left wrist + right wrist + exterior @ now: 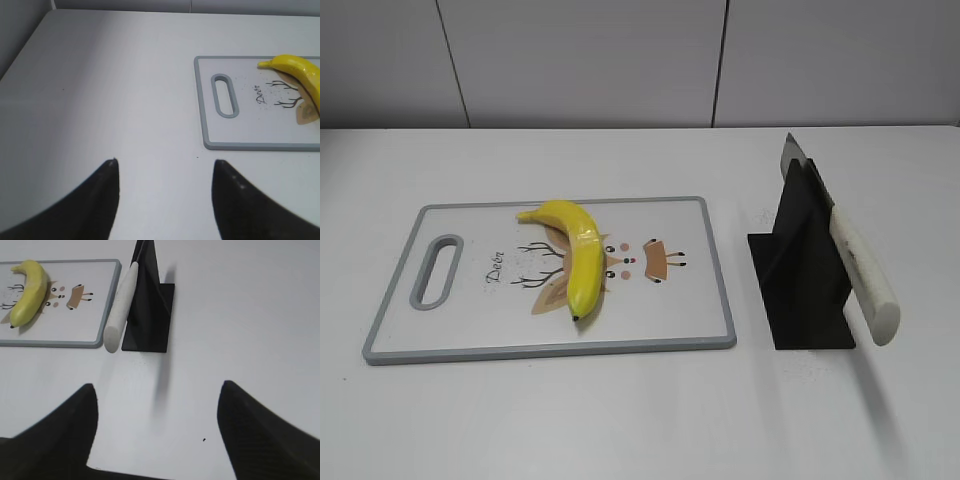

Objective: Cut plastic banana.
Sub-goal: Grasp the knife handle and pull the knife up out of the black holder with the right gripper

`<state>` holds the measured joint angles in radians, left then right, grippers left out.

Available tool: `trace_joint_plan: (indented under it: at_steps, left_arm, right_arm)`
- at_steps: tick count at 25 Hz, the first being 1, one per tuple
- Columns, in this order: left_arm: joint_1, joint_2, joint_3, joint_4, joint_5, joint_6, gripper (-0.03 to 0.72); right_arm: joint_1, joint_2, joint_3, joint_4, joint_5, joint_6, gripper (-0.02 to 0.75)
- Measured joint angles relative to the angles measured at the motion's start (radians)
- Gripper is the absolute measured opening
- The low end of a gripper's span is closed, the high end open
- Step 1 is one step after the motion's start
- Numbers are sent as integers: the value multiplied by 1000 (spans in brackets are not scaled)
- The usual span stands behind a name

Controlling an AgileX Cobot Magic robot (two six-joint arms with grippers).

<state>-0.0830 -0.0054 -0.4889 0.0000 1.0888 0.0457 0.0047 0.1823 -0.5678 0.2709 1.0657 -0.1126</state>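
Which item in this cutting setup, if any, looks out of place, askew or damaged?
Nothing stands out. The banana lies whole on the cutting board, the knife rests in its black stand beside the board, and both grippers, left gripper and right gripper, are open and empty.

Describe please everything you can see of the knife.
The knife has a smooth off-white handle that looks like plastic and a grey metal blade. It rests tilted in a black stand, right of the cutting board. The handle points down and forward, the blade tip rises behind the stand. Neither hand touches it.
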Motion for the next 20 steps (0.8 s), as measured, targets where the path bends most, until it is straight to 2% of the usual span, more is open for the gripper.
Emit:
trace_joint_plan:
  at_steps: [10,20]
  left_arm:
    - [0,0,0,0,0,0,552]
    - [0,0,0,0,0,0,552]
  right_arm:
    - [18,336,-84,9,1,1,569]
    - [263,507,-113,3,-58,113,569]
